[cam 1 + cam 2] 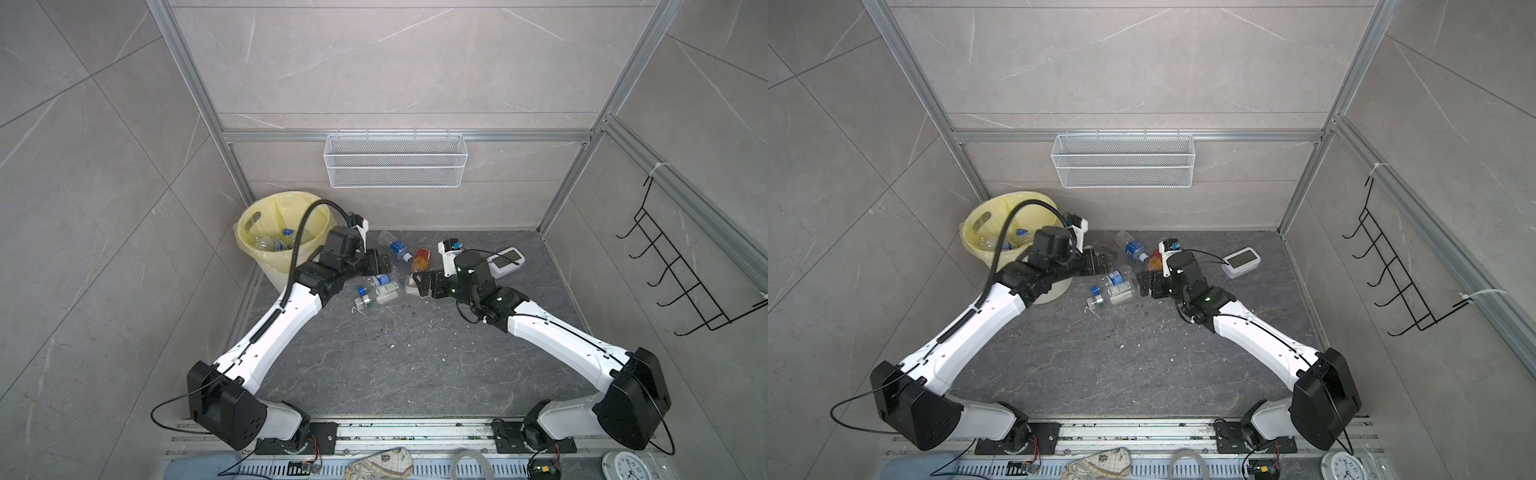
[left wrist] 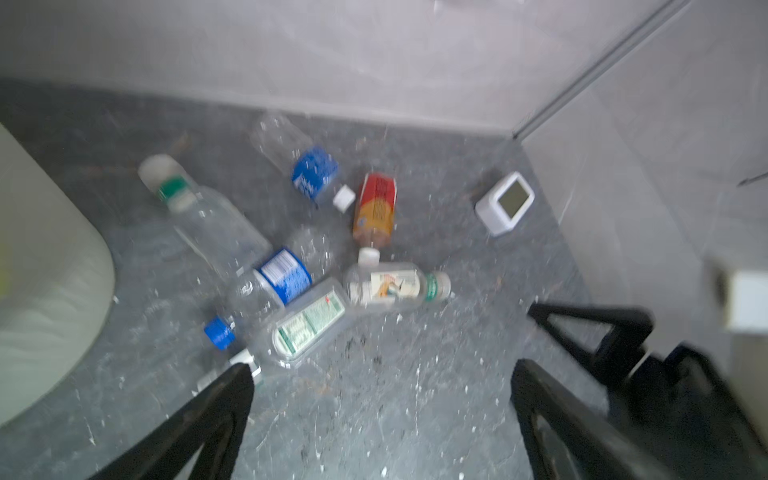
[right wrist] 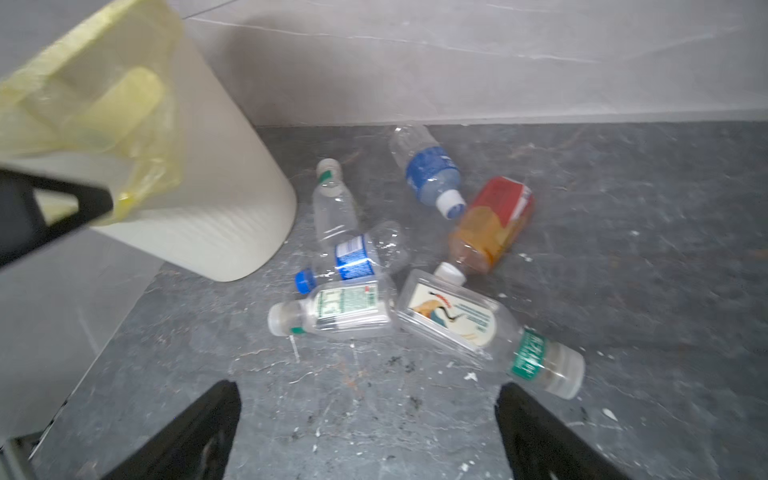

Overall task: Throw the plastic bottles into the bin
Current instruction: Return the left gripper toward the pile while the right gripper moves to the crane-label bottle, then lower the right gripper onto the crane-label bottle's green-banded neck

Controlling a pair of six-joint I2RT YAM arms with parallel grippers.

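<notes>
The dark stone floor (image 1: 395, 374) fills the stall, and both arms stretch across it toward the bin (image 1: 249, 216). The left arm (image 1: 282, 320) crosses in front of the bin's wall. The right arm (image 1: 561, 336) comes in well apart from the bin.

The bin is cream-white and ribbed, lined with a yellow bag (image 3: 137, 137), and stands upright in the corner. A few clear bottles (image 1: 268, 243) with blue caps and labels already lie inside it. A white wire basket (image 1: 395, 160) hangs on the wall beyond the bin.

The left gripper (image 1: 380, 268) hangs just beside the bin, over the nearest loose bottles, with its jaws spread wide. The right gripper (image 3: 368, 388) faces the bin from the far side of the pile, its jaws just as wide. A white clock (image 1: 505, 259) sits farther from the bin than any bottle.

Near the bin's foot, six bottles lie on their sides:
- The green-band bottle (image 3: 332, 199) is closest to the bin.
- The crushed blue-label bottle (image 3: 357, 257) with a blue cap lies against it.
- The green-label bottle (image 3: 340, 307) is right beside that one.
- The bird-label bottle (image 3: 457, 324) comes next, farther from the bin.
- The orange-red bottle (image 3: 494, 220) lies behind that one.
- The white-capped bottle (image 3: 432, 174) with a blue label lies toward the wall.
</notes>
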